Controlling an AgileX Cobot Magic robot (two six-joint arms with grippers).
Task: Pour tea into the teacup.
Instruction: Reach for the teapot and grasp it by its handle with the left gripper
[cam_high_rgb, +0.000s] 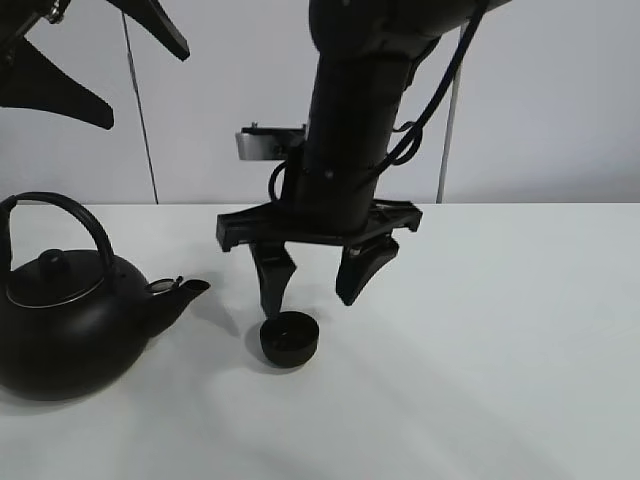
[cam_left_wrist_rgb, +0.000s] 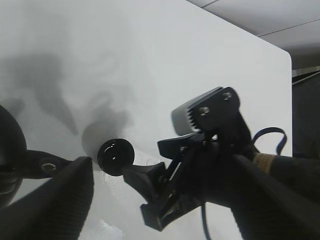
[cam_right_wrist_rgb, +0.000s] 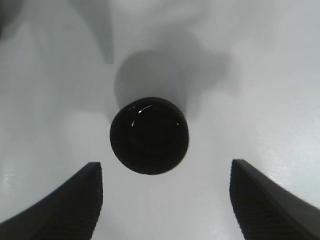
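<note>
The teacup (cam_high_rgb: 290, 340) is a small matte-black bowl standing upright on the white table, just right of the kettle's spout (cam_high_rgb: 188, 288). The black kettle (cam_high_rgb: 62, 330) with its arched handle stands at the left. My right gripper (cam_high_rgb: 309, 303) is open and empty, hanging just above the teacup with a finger on either side; in the right wrist view the teacup (cam_right_wrist_rgb: 150, 135) lies just ahead of the gripper (cam_right_wrist_rgb: 165, 169). My left gripper (cam_high_rgb: 148, 88) is open and empty, high above the kettle. In the left wrist view its fingers (cam_left_wrist_rgb: 52, 202) frame the teacup (cam_left_wrist_rgb: 115, 156).
The white table (cam_high_rgb: 520, 340) stretches to the right and front of the teacup. A white wall rises behind its far edge. The right arm's dark body (cam_high_rgb: 350, 130) and its cables stand over the table's middle.
</note>
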